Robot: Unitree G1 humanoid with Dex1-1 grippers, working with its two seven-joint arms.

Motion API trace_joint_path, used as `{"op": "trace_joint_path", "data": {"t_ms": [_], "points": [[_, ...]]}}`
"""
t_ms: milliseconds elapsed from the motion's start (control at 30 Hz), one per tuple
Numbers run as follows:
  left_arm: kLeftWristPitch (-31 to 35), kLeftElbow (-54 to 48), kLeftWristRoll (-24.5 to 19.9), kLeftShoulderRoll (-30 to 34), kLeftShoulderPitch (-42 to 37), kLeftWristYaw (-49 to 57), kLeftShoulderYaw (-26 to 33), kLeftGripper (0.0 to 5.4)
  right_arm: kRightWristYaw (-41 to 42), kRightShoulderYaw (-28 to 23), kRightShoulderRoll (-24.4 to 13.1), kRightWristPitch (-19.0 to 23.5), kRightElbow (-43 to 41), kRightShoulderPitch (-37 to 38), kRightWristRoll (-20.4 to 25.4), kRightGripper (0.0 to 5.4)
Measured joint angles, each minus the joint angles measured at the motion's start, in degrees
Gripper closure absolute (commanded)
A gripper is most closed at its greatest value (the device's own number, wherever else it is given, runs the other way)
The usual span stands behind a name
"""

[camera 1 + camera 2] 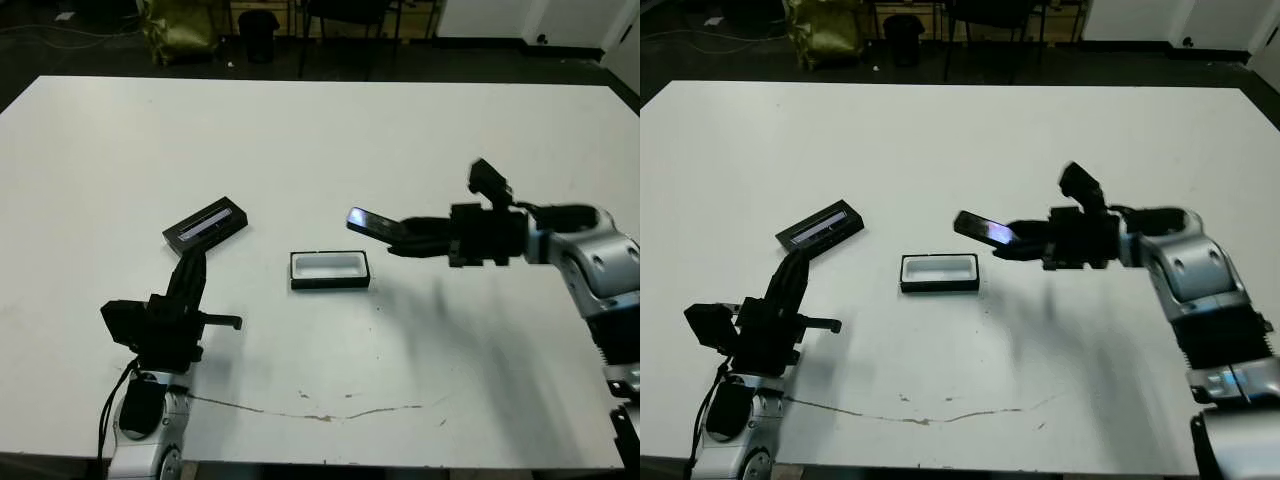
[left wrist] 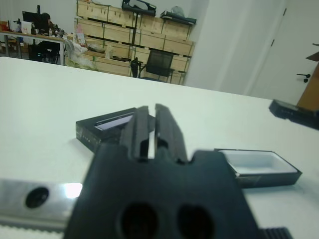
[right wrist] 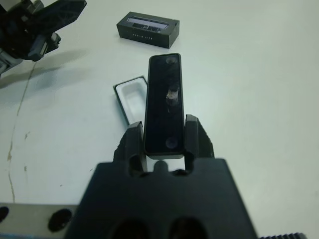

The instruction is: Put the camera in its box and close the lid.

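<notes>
Camera sits clamped in the right gripper, hovering just right of the open box (long axis roughly matching it), left gripper fingers together near the lid.

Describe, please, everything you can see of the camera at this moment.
The camera is a slim, glossy-faced black bar with rounded ends and small round marks on its face. The right claw clamps one end between its fingers; the rest juts out free, held in the air above the table, just to the right of the open, empty box.
</notes>
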Motion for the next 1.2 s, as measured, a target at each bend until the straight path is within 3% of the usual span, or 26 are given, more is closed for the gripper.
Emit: {"op": "trace_joint_path", "data": {"t_ms": [367, 567, 900, 1200], "points": [[-2.53, 1.41, 0.10, -0.17, 0.90, -0.13, -0.29, 5.40, 3.90, 3.86, 6.46, -3.04, 10.74, -7.09, -4.95, 5.00], [-2.86, 1.57, 0.30, -0.24, 1.04, 0.10, -0.38, 5.40, 5.72, 5.50, 8.86, -7.20, 15.40, -9.15, -8.59, 5.00], [-2.75, 1.27, 0.11, -0.29, 1.23, 0.27, -0.90, 5.40, 9.03, 8.75, 11.52, -9.69, 19.14, -10.23, -13.12, 5.00], [-3.33, 1.64, 0.40, -0.28, 1.24, 0.37, -1.10, 5.40, 13.15, 10.43, 11.70, -9.19, 20.80, -11.34, -15.15, 5.00]]}}
